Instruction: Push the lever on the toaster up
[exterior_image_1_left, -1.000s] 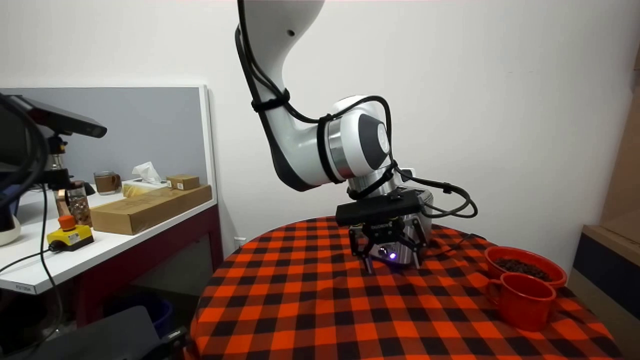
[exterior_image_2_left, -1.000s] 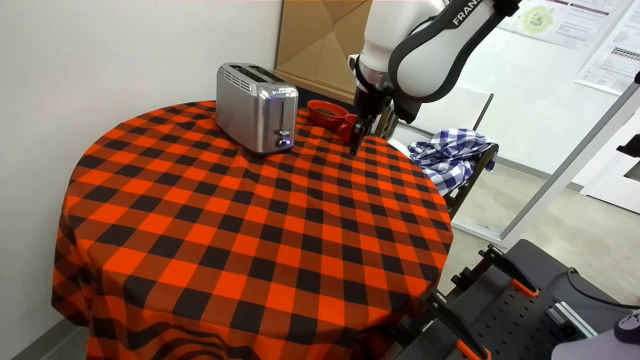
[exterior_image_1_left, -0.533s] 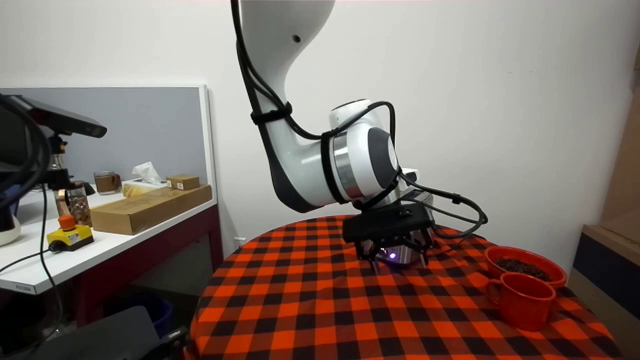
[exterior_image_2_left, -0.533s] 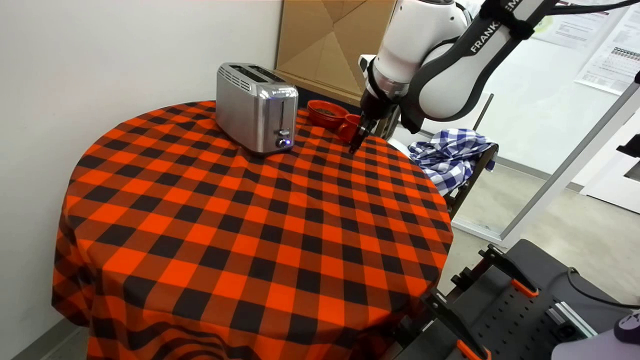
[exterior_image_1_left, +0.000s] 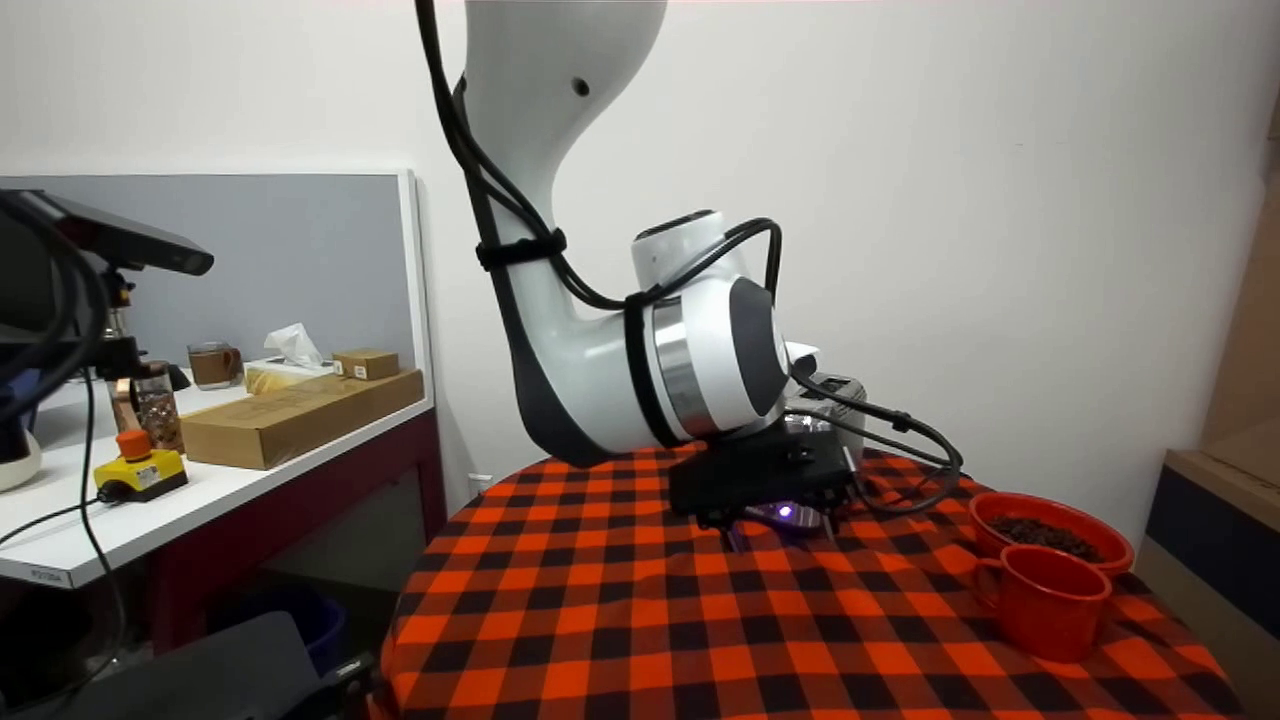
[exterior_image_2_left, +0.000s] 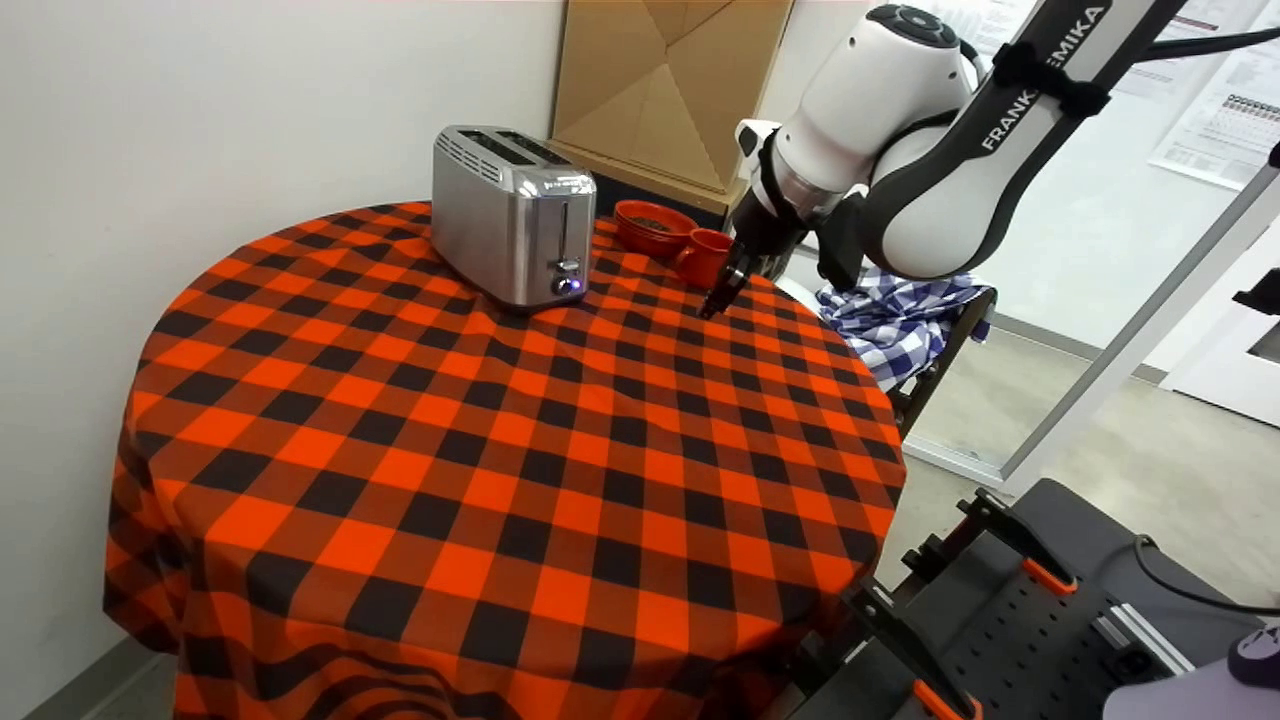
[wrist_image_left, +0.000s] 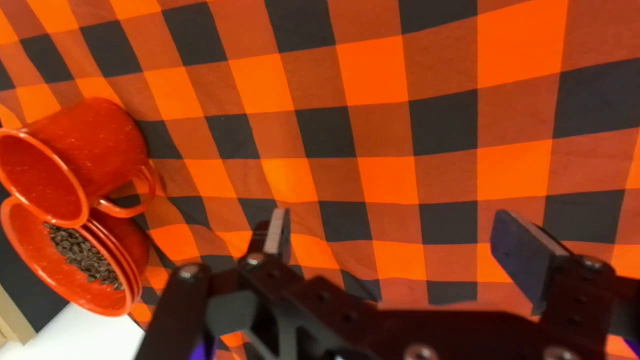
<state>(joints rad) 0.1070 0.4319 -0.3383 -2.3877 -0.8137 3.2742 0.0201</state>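
Toaster lever (exterior_image_2_left: 568, 266): at the low end of its slot, upper half of the frame and left of centre in an exterior view; you see the knob (exterior_image_2_left: 562, 287) just beneath it.
Silver toaster (exterior_image_2_left: 480, 215): upright on the red-and-black checked tablecloth (exterior_image_2_left: 420, 430), upper left of the same frame.
Your gripper (exterior_image_2_left: 711, 310): right of the lever in that frame and slightly lower, apart from it, with tablecloth showing between the two.
Jaw spread: wide; in the wrist view your two pads (wrist_image_left: 517, 255) stand well apart, near lower centre and lower right, tablecloth seen between them.
Hidden from you: in an exterior view the gripper is in front of the toaster, right of centre, and covers the lever; a purple light (exterior_image_1_left: 785, 511) shows between your fingers (exterior_image_1_left: 735, 540).
Fingertip height: low, angled down; they do not touch the tablecloth.
Red mug (wrist_image_left: 95, 150): upright, left edge of the wrist view.
Stacked red bowls (wrist_image_left: 25, 240): just beside the mug, lower left, holding dark brown pieces.
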